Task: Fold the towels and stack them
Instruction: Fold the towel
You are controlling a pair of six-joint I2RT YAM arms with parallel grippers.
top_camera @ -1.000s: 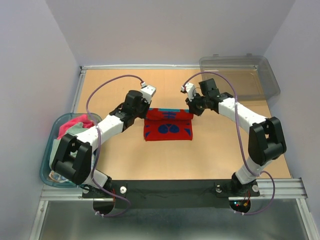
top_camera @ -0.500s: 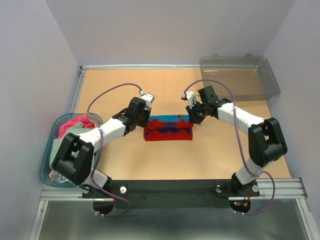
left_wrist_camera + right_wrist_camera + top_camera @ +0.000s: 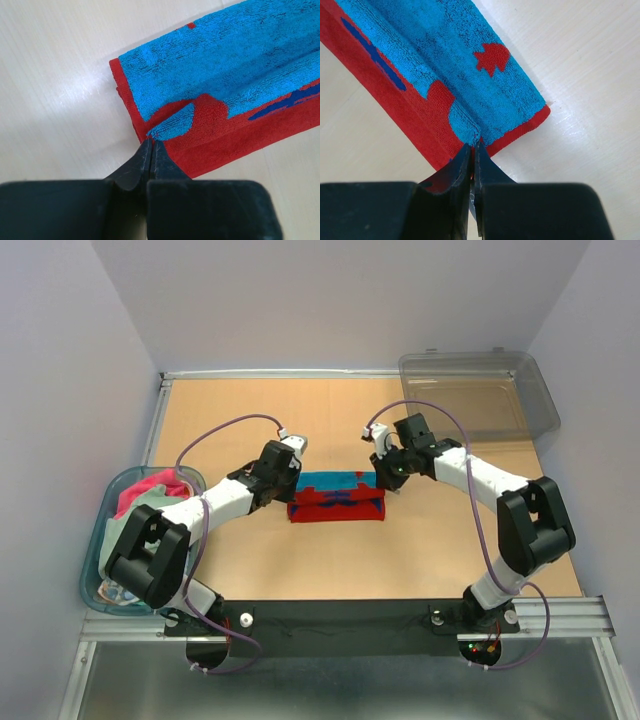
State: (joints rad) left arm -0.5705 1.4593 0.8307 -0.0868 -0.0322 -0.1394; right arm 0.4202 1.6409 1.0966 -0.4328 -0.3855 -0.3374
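Observation:
A red and blue towel (image 3: 337, 499) lies partly folded in the middle of the table. My left gripper (image 3: 290, 480) is shut on its left corner, seen in the left wrist view (image 3: 151, 141) pinching a blue fold of the towel (image 3: 210, 75). My right gripper (image 3: 385, 480) is shut on the right corner, seen in the right wrist view (image 3: 475, 146) pinching the towel (image 3: 440, 75). Both hold the upper layer over the lower red part. More towels (image 3: 150, 490), pink and pale green, lie in the tub at the left.
A blue-rimmed tub (image 3: 92, 570) stands at the table's left edge. A clear grey plastic bin (image 3: 480, 390) stands at the back right corner. Bare tan tabletop (image 3: 340, 560) lies in front of the towel.
Both grippers have moved toward the near side, pulling the towel's far edge over itself. The towel now looks narrower, with the blue side showing on top.

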